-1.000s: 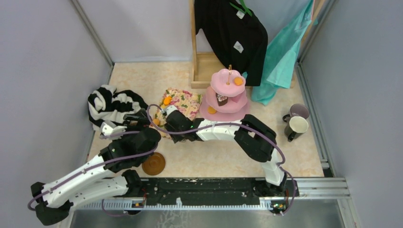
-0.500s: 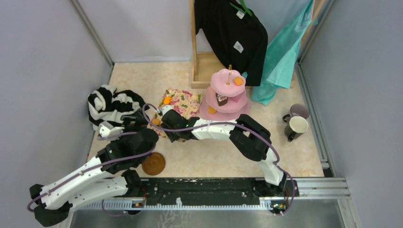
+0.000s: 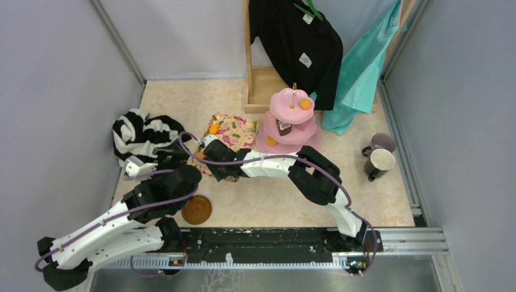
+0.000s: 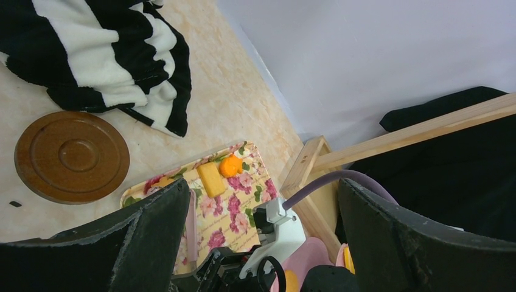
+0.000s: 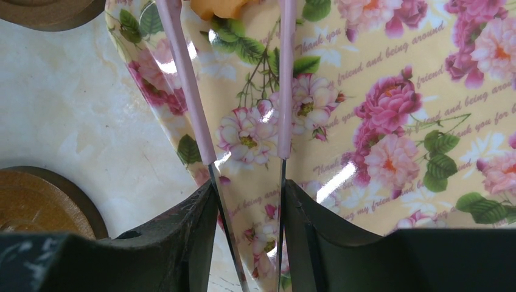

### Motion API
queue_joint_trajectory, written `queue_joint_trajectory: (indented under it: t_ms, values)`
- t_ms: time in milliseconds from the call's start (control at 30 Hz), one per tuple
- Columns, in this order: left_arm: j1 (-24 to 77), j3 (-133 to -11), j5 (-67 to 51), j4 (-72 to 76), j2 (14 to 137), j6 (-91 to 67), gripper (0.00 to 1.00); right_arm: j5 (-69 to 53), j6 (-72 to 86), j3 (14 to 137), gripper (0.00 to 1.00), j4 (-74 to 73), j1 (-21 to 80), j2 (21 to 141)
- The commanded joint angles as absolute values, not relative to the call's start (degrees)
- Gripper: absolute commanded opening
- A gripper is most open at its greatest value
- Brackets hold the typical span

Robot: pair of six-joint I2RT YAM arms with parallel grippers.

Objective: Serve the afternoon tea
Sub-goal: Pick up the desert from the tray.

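The pink three-tier cake stand [image 3: 292,119] stands mid-table with orange and brown pastries on its tiers. A floral-print tray [image 3: 238,135] lies left of it with an orange pastry [image 4: 230,165] and a yellow pastry [image 4: 211,178] on it. My right gripper [image 5: 249,188] is shut on pink-handled tongs [image 5: 188,91] over the tray's left end [image 3: 207,152]. The tong tips reach an orange pastry [image 5: 219,6] at the frame's top edge. My left gripper [image 4: 261,201] is open and empty just left of the tray [image 3: 167,159]. One brown saucer [image 4: 72,156] lies by the striped garment, another [image 3: 196,209] lies near the front. The lilac mug [image 3: 383,142] and cream mug [image 3: 380,162] stand at the right.
The black-and-white striped garment [image 3: 143,132] is heaped at the left. A wooden rack [image 3: 258,85] with black and teal clothes stands at the back, behind the stand. Grey walls close in both sides.
My right gripper has moved left along the tray with the tongs in it. The left arm has shifted slightly left.
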State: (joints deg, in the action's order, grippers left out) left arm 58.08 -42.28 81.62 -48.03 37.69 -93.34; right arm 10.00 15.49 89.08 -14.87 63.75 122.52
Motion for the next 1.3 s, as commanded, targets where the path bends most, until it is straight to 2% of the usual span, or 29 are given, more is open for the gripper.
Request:
queue_joint_trajectory:
  t_ms: [0, 100, 533, 1267]
  values:
    - [57.83, -42.84, 84.49, -51.94, 36.99, -94.82, 0.96, 10.96, 14.26, 93.08, 0.42, -14.66, 64.58, 123.93]
    - [57.83, -42.78, 84.53, -51.9, 37.0, -94.77, 0.96, 10.93, 14.16, 93.64, 0.42, -15.09, 64.58, 124.29]
    - [57.83, -42.91, 84.18, -51.37, 37.52, -94.45, 0.96, 12.42, 14.41, 90.73, 0.27, -13.45, 64.52, 121.22]
    - [57.66, -43.41, 84.16, -50.24, 37.02, -89.61, 0.96, 16.99, 15.21, 77.52, 0.17, -9.52, 64.58, 105.92]
